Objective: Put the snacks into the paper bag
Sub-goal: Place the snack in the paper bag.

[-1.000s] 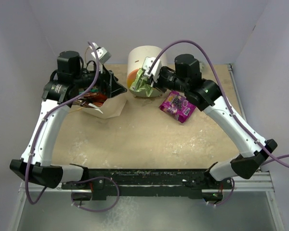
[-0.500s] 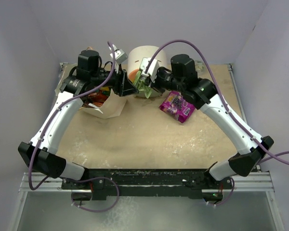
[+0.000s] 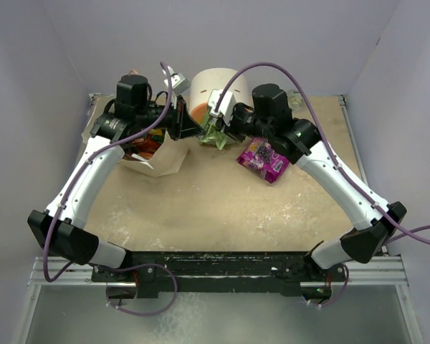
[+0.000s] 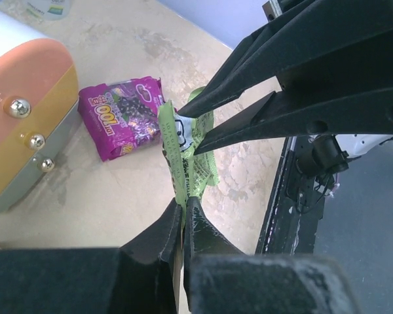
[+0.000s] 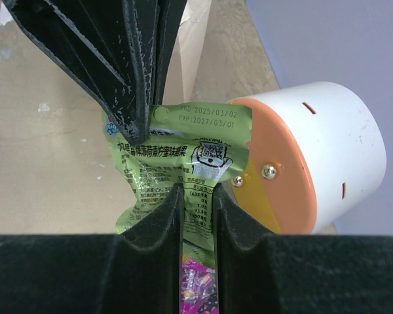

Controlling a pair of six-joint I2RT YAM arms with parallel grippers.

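A small lime-green snack packet [image 3: 214,135] hangs above the table between both arms. My left gripper [image 3: 198,132] is shut on one edge of it; in the left wrist view the jaws pinch the packet [image 4: 187,167] at their tips [image 4: 183,204]. From the opposite side my right gripper [image 5: 198,190] is shut on the same packet [image 5: 177,154]. The cream paper bag [image 3: 165,159] lies just left of the packet, under the left arm, with red-orange packets [image 3: 145,147] showing in its mouth. A purple packet [image 3: 264,159] lies flat on the table under the right arm.
A round white container [image 3: 216,80] with orange and yellow drawer fronts [image 5: 275,176] stands right behind the held packet. The enclosure's walls rise close on the left, back and right. The arm bases and a black rail [image 3: 215,264] line the near edge.
My left gripper swung right from over the paper bag to the green packet and shut on it. The right gripper kept its grip and shifted slightly left.
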